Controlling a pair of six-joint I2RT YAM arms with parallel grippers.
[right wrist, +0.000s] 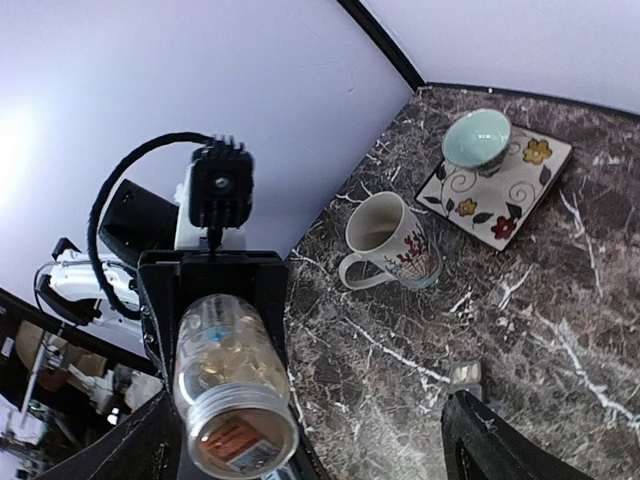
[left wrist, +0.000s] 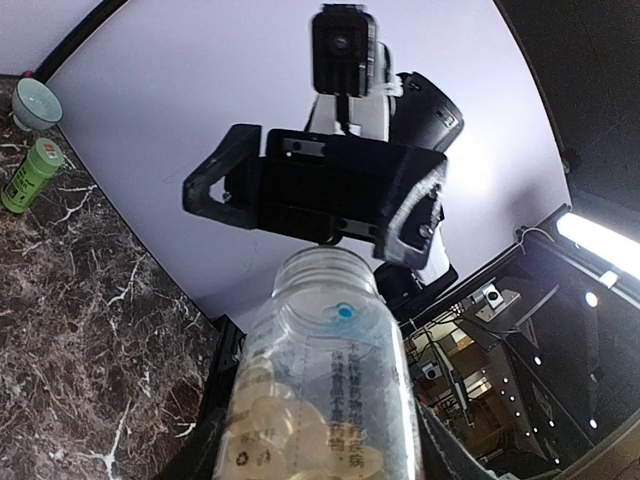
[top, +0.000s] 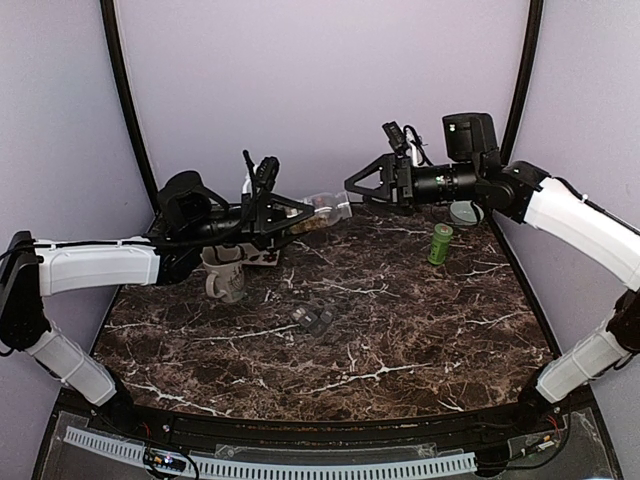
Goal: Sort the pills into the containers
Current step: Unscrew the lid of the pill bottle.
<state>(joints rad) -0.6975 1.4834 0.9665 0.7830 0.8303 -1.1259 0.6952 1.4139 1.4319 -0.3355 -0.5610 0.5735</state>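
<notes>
A white mug (top: 225, 275) stands at 10 o'clock from the dark grey container strip (top: 313, 320) on the marbled table (top: 400, 350). A green bottle (top: 440, 243) is at 2 o'clock, with a small bowl (top: 465, 211) just behind it. The left end effector (top: 300, 213) grips a clear jar (top: 328, 207), held level in the air at 12 o'clock from the container strip, with tan pills (left wrist: 290, 430) inside. The right end effector (top: 352, 188) gapes wide and empty just beside the jar's mouth. The jar's label bears Chinese print, too small to read.
</notes>
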